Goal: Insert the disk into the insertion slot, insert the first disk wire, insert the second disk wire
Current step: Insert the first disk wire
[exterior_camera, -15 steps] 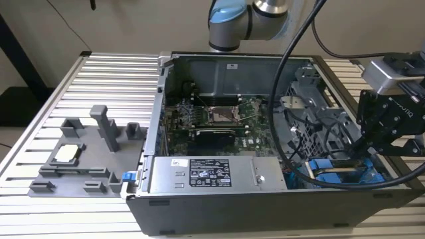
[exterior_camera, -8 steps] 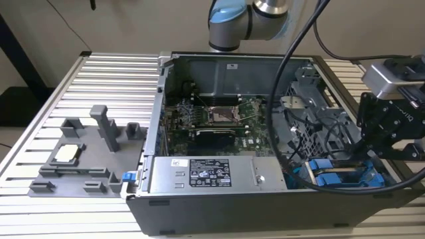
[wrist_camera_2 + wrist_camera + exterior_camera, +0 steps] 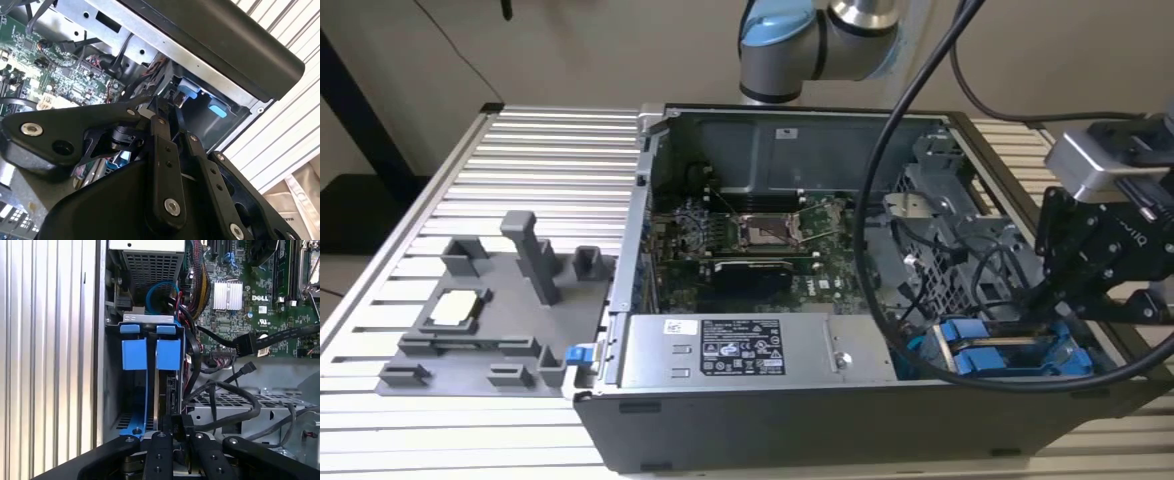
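Open computer case (image 3: pixel 854 425) lying on its side on the slatted bench (image 3: pixel 547 150), lid off. Down in the corner at the exterior view's right, past the silver power-supply box (image 3: pixel 727 350): the pincer (image 3: pixel 1047 300), hanging just above two blue carrier fronts.

In the first wrist view, tips of the pincer (image 3: pixel 180 426) drawn together, only a narrow gap between them. Something thin is probably pinched there.

As for the disk (image 3: pixel 168 354): already seated in the insertion slot (image 3: pixel 113 390), in the carrier nearer the motherboard (image 3: pixel 250 300), blue front level with that of the second carrier (image 3: pixel 134 354) just beside it. Behind that second front, only open space and a bare blue rail, so probably empty.

Relation that matters: long axis of the disk running from its blue front straight toward the pincer. Tips therefore at, or just above, the end opposite the blue front, in line with the slab. No telling from these views whether touching it.

Wires, by the look of it, not yet in. A small black plug (image 3: pixel 248 368) on a thin cable, dangling free on the motherboard side of the disk. A wider black plug (image 3: pixel 245 344) on a flat cable, lying loose just beyond it toward the board. Both apart from the pincer, off to its motherboard side. Judged from that: disk step done, both wire steps open.
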Action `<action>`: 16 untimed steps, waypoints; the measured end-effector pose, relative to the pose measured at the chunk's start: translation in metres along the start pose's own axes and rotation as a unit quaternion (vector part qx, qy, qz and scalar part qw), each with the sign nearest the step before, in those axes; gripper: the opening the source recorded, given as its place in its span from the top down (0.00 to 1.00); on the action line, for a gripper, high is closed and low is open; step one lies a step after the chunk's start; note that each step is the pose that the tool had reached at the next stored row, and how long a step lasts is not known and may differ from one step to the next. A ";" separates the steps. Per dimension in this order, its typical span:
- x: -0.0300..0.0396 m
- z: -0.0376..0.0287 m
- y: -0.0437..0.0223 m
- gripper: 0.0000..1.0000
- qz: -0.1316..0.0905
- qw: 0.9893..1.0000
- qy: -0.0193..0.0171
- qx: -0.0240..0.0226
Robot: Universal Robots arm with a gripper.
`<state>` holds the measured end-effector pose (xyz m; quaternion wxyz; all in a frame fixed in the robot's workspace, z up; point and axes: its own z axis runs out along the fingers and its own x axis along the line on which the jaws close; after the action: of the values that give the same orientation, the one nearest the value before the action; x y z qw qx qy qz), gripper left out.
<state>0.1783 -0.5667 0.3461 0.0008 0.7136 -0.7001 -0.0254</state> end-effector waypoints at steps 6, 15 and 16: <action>0.0001 0.0023 -0.0001 0.81 0.000 1.000 0.000 0.000; 0.0002 0.0047 0.0002 0.81 0.001 1.000 0.000 0.000; 0.0002 0.0049 0.0002 0.81 0.001 1.000 0.000 0.000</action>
<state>0.1779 -0.5667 0.3412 0.0008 0.7129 -0.7008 -0.0254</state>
